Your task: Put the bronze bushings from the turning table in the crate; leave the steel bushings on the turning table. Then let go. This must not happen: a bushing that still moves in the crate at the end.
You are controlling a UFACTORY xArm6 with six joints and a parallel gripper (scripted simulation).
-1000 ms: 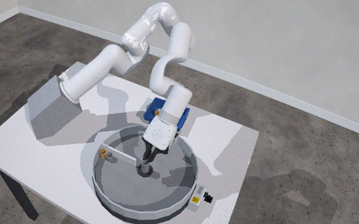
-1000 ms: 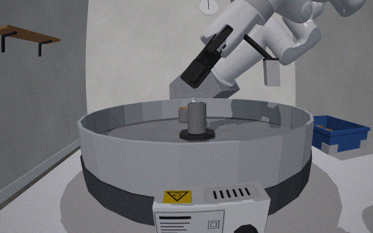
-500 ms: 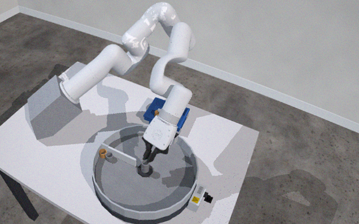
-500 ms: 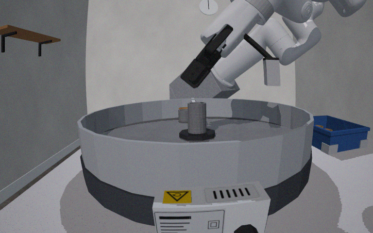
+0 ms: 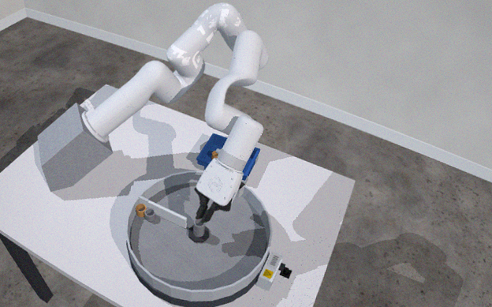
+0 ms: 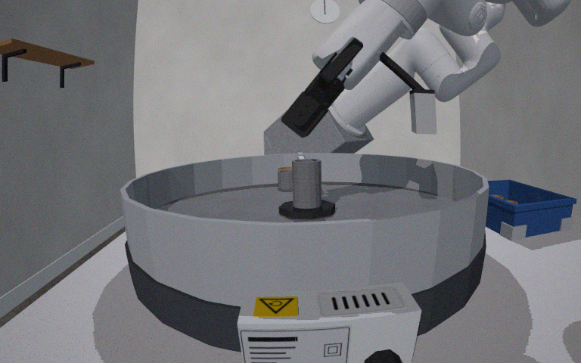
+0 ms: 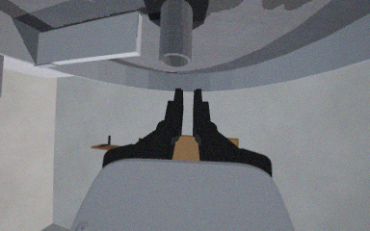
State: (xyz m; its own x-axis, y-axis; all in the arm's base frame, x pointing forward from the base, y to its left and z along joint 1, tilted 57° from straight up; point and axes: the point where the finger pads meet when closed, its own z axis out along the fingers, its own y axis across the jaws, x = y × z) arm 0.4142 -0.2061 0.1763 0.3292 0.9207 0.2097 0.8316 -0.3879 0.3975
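A bronze bushing (image 5: 140, 212) stands at the left of the turning table (image 5: 163, 261) (image 6: 214, 248), near its wall. A steel bushing (image 5: 149, 213) (image 6: 284, 181) stands right beside it; in the exterior view it hides most of the bronze one. The blue crate (image 5: 204, 158) (image 6: 542, 217) behind the turning table holds bronze bushings; two rims show in the exterior view, and the arm covers part of the crate in the top view. My gripper (image 5: 202, 220) (image 6: 302, 133) (image 7: 188, 99) is nearly closed, with a thin empty gap between its fingers, above the turning table's middle and tilted.
A grey centre post (image 5: 199, 229) (image 6: 306, 184) (image 7: 175, 36) stands on a dark base below the fingertips. A pale guide bar (image 5: 168, 214) (image 7: 92, 39) runs from near the bushings toward it. A raised wall rings the turning table. A white drive box (image 5: 273, 261) (image 6: 299, 321) sits outside the wall.
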